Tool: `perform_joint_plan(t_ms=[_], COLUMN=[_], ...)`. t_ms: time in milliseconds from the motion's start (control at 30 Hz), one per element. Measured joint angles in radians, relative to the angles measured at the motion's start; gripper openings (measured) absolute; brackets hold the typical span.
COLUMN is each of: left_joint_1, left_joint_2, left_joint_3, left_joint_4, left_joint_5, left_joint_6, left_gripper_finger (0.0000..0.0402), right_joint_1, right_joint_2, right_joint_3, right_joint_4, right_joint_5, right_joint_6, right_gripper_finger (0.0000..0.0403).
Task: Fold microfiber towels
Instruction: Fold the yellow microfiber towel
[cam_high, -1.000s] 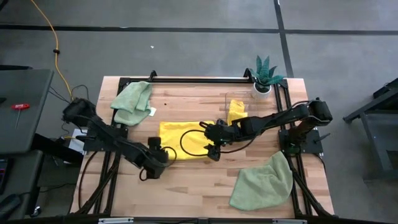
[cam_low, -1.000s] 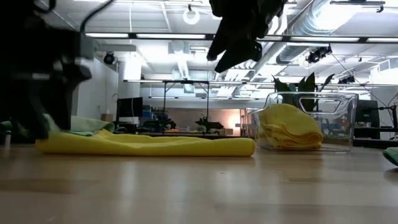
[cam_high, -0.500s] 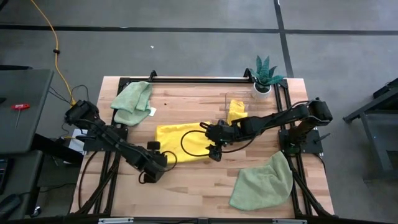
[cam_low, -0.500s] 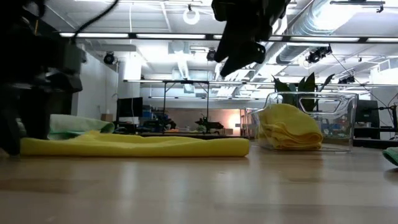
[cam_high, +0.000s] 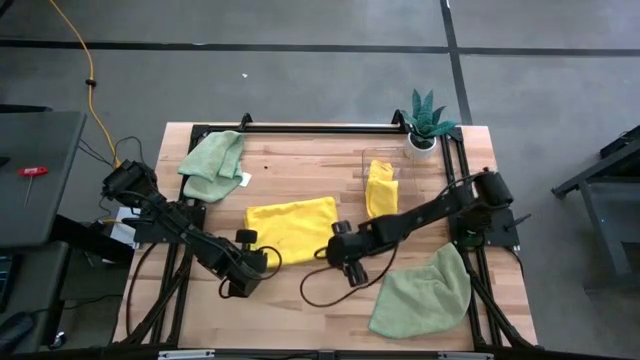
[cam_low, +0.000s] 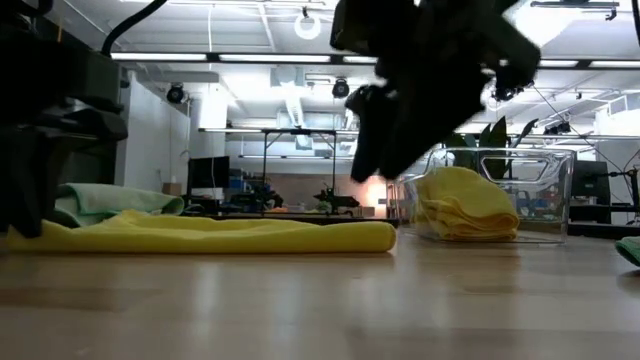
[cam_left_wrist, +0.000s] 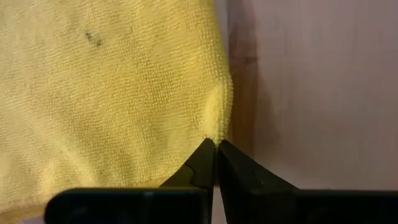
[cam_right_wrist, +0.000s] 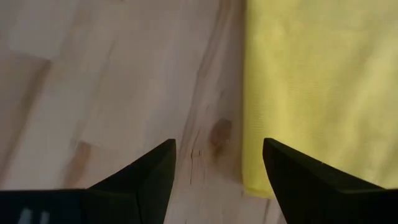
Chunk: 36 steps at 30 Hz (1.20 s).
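Note:
A yellow microfiber towel (cam_high: 290, 225) lies spread flat on the wooden table (cam_high: 300, 300), and the low view shows it (cam_low: 220, 235) as a low strip. My left gripper (cam_high: 256, 263) is shut at the towel's near left corner, fingertips together (cam_left_wrist: 216, 144). My right gripper (cam_high: 346, 266) hovers open just off the towel's near right corner (cam_right_wrist: 252, 183), over bare wood, touching nothing (cam_right_wrist: 217, 149). Two pale green towels lie crumpled, one at the far left (cam_high: 212, 160) and one at the near right (cam_high: 425, 290). My left gripper pinches the yellow towel's edge (cam_left_wrist: 221, 127) by its near left corner, between the very tips of its two fingers. The fingers come steeply from above. The cloth puckers a little at the tips, and the rest lies flat on the table.
A clear bin (cam_high: 378, 160) at the far right holds folded yellow towels (cam_low: 465, 205). A potted plant (cam_high: 427, 120) stands in the far right corner. A black cable loop (cam_high: 320, 290) lies on the wood below my right gripper. Bare wood shows along the near edge.
My left gripper has shut on the yellow towel's edge. The towel has slid a little toward the table's left edge. My right gripper has come down and toward the near edge, from above the towel to beside its near right corner, rolling as it went and staying open.

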Motion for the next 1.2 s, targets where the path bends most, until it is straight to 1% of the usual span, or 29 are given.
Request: perform_joint_plan(t_ms=[200,267,367,500,700,800,900,933,1033,1133,1200], left_joint_1=[0.001,0.001,0.001,0.001,0.001,-0.001,-0.026,-0.039,-0.079,-0.103,-0.112], left_joint_2=[0.0,0.0,0.0,0.0,-0.001,-0.001,-0.001,-0.001,-0.001,-0.002,-0.012], left_joint_3=[0.0,0.0,0.0,0.0,0.0,0.0,0.001,0.001,0.002,0.003,0.003], left_joint_4=[0.0,0.0,0.0,-0.003,-0.007,-0.005,0.023,0.039,0.111,0.197,0.24], left_joint_5=[-0.003,-0.003,-0.006,-0.006,-0.006,0.018,0.065,0.082,0.147,0.25,0.315], left_joint_6=[-0.008,-0.008,-0.008,-0.008,-0.024,-0.076,-0.149,-0.176,-0.257,-0.342,-0.379], left_gripper_finger=[0.0004,0.0002,0.0002,0.0001,0.0001,0.0001,0.0001,0.0001,0.0,0.0,0.0], right_joint_1=[0.008,-0.001,-0.014,-0.021,-0.012,-0.002,0.012,0.019,0.043,0.065,0.077], right_joint_2=[0.071,0.082,0.091,0.105,0.127,0.124,0.118,0.117,0.115,0.097,0.078], right_joint_3=[0.0,0.0,0.0,0.0,0.002,0.002,0.002,0.002,0.002,0.002,0.002], right_joint_4=[0.016,0.013,0.005,-0.014,-0.037,-0.049,-0.074,-0.075,-0.082,-0.065,-0.038], right_joint_5=[0.113,0.121,0.099,0.075,0.063,0.052,-0.034,-0.083,-0.222,-0.371,-0.459], right_joint_6=[0.011,0.027,0.047,0.053,0.059,0.133,0.238,0.269,0.373,0.451,0.498], right_gripper_finger=[0.0233,0.0233,0.0222,0.0186,0.0113,0.0071,0.0018,0.0009,0.0013,0.0004,0.0005])
